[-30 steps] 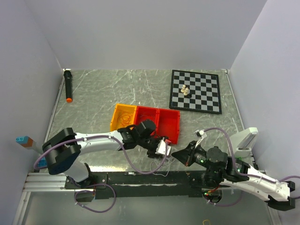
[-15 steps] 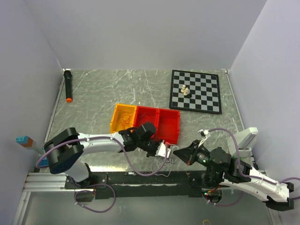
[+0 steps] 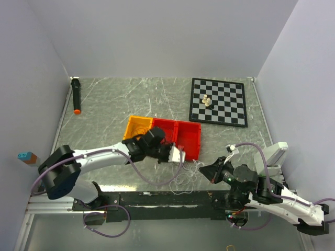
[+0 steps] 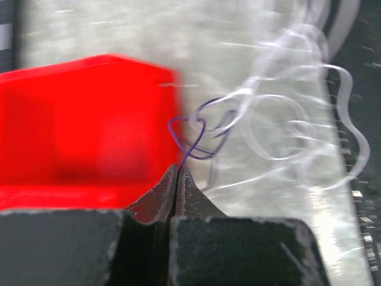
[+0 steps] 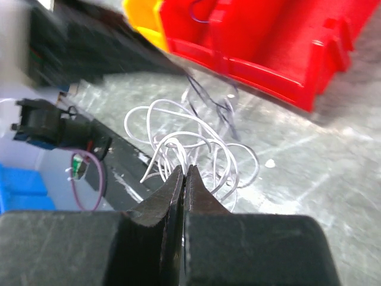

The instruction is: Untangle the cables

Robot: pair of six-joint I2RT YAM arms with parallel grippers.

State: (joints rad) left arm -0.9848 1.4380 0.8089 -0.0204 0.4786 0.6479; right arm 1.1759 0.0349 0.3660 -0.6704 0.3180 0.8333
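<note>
**Item 1, the cables (image 3: pixel 189 175).** A loose clump of thin, curly wire on the table (image 3: pixel 115 99), near its front edge. It lies between my two arms, just in front of the red bin (image 3: pixel 188 137). Most of it is white loops (image 5: pixel 184 149). A dark purple strand (image 4: pixel 196 134) knots through the side nearest the bin.

**Item 2, left end effector (image 4: pixel 177 170).** Pressed together, pinching the dark purple strand, which runs straight into the seam of the tips. I read this hold as a way to draw that one colour out of the white.

**Item 3, right end effector (image 5: pixel 183 173).** Pressed together, raised at the right side of the clump. White loops bunch at its tips, but I cannot tell whether one is actually nipped. I judge it to be the anchor opposite the left.

**Item 4, yellow bin (image 3: pixel 135 127).** Joined to the red one. It holds what looks like orange-red wire, probably a strand already sorted.

**Item 5, unrelated.** A chessboard (image 3: pixel 220 102) carrying a few pieces, far right. A black microphone (image 3: pixel 76 97), far left.

**Status.** Untangling is in hand, not finished. A hard pull could tighten the knot.
</note>
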